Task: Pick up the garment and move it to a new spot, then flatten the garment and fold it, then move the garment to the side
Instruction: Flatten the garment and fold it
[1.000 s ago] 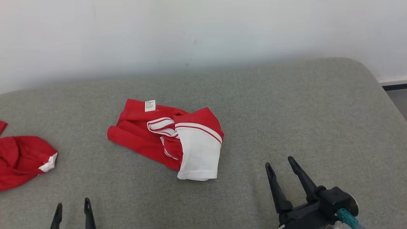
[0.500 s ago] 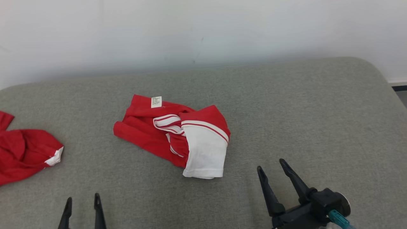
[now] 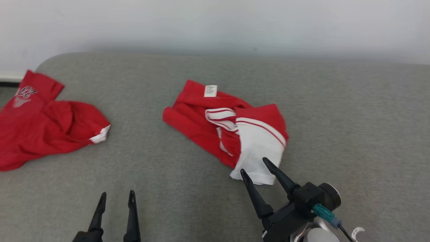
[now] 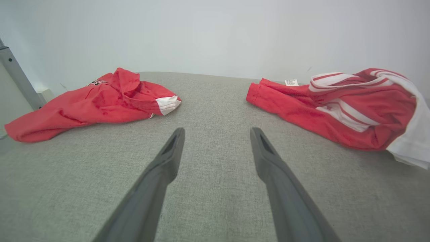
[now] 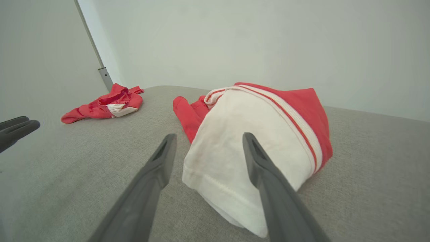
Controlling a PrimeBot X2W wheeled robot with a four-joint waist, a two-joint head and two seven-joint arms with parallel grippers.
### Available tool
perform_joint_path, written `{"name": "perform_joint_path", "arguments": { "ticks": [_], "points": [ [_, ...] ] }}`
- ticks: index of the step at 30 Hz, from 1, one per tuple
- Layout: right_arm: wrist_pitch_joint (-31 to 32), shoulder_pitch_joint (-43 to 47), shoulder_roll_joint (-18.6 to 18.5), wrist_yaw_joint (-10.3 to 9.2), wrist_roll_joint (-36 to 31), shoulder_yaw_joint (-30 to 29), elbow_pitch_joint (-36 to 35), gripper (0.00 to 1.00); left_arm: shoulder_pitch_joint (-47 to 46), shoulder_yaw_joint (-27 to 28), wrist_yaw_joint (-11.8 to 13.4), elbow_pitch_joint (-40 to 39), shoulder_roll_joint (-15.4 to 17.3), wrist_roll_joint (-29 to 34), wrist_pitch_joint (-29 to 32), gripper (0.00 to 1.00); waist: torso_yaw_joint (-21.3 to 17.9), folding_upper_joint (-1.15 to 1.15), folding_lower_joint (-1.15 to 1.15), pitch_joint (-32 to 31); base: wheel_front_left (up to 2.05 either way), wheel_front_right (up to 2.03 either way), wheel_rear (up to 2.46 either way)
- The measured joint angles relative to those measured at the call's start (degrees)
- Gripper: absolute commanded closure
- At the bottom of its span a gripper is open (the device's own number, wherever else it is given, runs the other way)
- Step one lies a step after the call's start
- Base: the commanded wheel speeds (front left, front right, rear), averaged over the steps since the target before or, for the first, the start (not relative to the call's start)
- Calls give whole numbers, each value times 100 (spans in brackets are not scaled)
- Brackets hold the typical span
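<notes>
A crumpled red garment (image 3: 201,117) with a white striped end and a small white label lies mid-surface on the grey cushion (image 3: 352,127). The left wrist view has the garment (image 4: 336,101) at its right. My right gripper (image 3: 252,164) is open, its tips just over the near white hem (image 5: 228,188), one finger on each side of the hem's corner, gripping nothing. My left gripper (image 3: 117,193) is open and empty over bare cushion, left of and nearer than the garment. Its fingers (image 4: 168,158) point between the two cloths.
A second crumpled red garment (image 3: 50,127) with a white cuff lies at the cushion's far left, near its rounded corner. It shows in both wrist views (image 4: 94,104) (image 5: 104,104). A white wall (image 3: 215,23) rises behind the cushion. My left gripper (image 5: 15,129) shows at the right wrist view's left edge.
The head camera has turned left, so the whole picture shifted right. My right gripper has moved in to the garment's white end. The left gripper has kept its place.
</notes>
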Motion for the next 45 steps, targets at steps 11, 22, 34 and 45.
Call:
{"name": "perform_joint_path", "arguments": {
  "ticks": [11, 22, 34, 45],
  "points": [
    [0, -224, 204, 0, -356, -448, 449, 52, -67, -1, -1, 77, 0, -78, 0, 0, 617, 0, 0, 312, 0, 0, 0],
    [1, -221, 303, 0, -381, -790, 241, 100, -206, -40, -5, 107, -2, -129, 0, 0, 501, 0, 0, 400, 0, 0, 0],
    [0, -163, 122, 0, 321, -1944, -784, 100, -186, -69, -109, 210, -3, -188, 0, 0, 48, 0, 0, 109, 0, 0, 0],
    [0, 79, 43, 0, 58, -3137, 58, 0, -220, -264, -101, 280, -3, -283, 0, 0, -347, 0, 0, 32, 0, 0, 0]
  ]
}}
